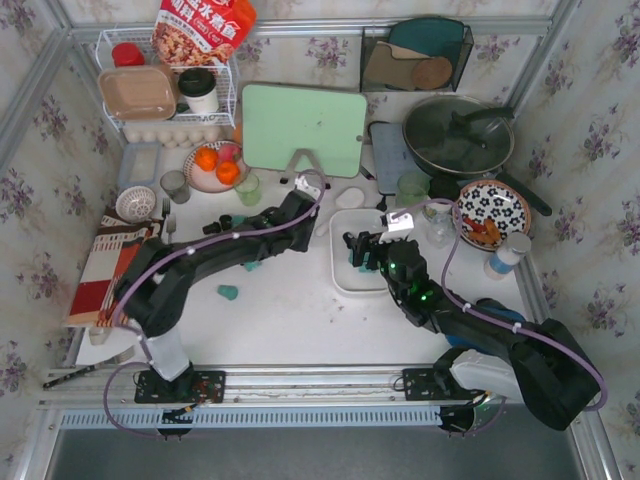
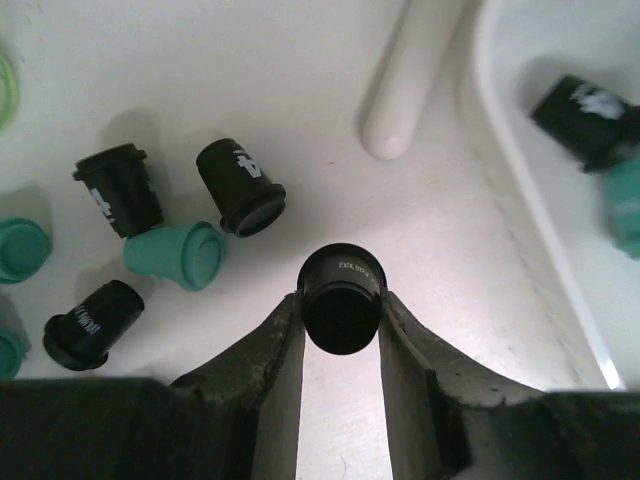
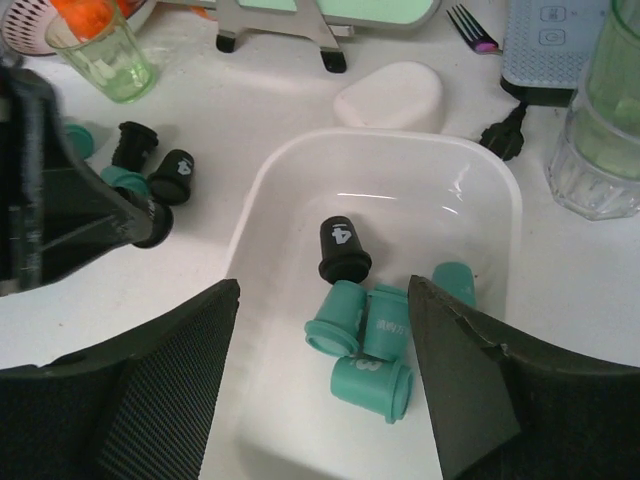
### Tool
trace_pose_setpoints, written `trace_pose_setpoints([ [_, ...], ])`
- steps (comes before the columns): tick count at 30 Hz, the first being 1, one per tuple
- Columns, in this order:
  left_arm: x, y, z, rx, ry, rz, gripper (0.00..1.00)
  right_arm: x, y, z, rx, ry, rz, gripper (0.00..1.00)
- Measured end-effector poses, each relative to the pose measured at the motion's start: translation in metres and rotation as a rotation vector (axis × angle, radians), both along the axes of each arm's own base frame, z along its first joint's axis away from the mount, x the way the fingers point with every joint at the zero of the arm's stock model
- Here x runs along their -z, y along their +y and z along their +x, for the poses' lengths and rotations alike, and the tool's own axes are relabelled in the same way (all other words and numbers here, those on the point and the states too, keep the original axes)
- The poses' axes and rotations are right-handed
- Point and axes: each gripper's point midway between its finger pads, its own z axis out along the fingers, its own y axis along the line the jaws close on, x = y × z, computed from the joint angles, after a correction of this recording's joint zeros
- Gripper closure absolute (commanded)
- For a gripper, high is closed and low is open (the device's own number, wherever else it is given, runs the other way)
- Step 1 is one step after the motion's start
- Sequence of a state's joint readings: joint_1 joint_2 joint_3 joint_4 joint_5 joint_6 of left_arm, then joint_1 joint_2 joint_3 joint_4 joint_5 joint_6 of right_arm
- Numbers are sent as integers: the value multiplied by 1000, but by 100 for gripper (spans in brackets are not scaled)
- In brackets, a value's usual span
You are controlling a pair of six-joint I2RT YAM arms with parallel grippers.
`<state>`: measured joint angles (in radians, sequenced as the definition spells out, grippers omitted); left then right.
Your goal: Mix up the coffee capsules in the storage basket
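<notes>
The white storage basket [image 1: 345, 282] sits mid-table. In the right wrist view, the basket [image 3: 400, 140] holds one black capsule [image 3: 342, 248] and several teal capsules [image 3: 372, 385]. My right gripper [image 3: 323, 290] is open and empty just above them, also seen from the top [image 1: 362, 250]. My left gripper [image 2: 342, 312] is shut on a black capsule [image 2: 342, 298], held over the table just left of the basket's wall [image 2: 500, 150]; from the top it shows by the basket's left edge [image 1: 312, 215]. Loose black [image 2: 240, 187] and teal [image 2: 175, 255] capsules lie to its left.
A lone teal capsule [image 1: 228, 292] lies nearer the front. A pale green cup [image 3: 105, 60], a white spoon and a green board on a stand [image 1: 303, 128] are behind. A glass [image 3: 600, 150], lidded pan [image 1: 458, 135] and patterned plate [image 1: 492, 212] stand at the right.
</notes>
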<state>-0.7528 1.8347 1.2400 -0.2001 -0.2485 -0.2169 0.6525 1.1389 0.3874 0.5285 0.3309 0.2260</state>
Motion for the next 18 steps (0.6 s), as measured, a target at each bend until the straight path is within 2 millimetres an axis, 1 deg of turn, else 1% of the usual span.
trace_pose_setpoints([
  [2,-18,0,-6,41,-54,-46,66,-5,2,-1,-13,-4,8,24],
  [5,-41,1,-23,145,-159,-120,69,-16,6,-4,-41,-16,28,23],
  [10,-62,-4,-52,366,-331,-203,68,-39,23,-8,-126,-34,67,21],
  [13,-81,-16,-61,498,-433,-248,67,-48,34,-12,-187,-29,96,20],
  [15,-87,-24,-67,576,-483,-270,66,-53,43,-16,-235,-24,111,19],
  [18,-84,-33,-82,686,-533,-279,66,-59,55,-22,-300,-9,151,18],
])
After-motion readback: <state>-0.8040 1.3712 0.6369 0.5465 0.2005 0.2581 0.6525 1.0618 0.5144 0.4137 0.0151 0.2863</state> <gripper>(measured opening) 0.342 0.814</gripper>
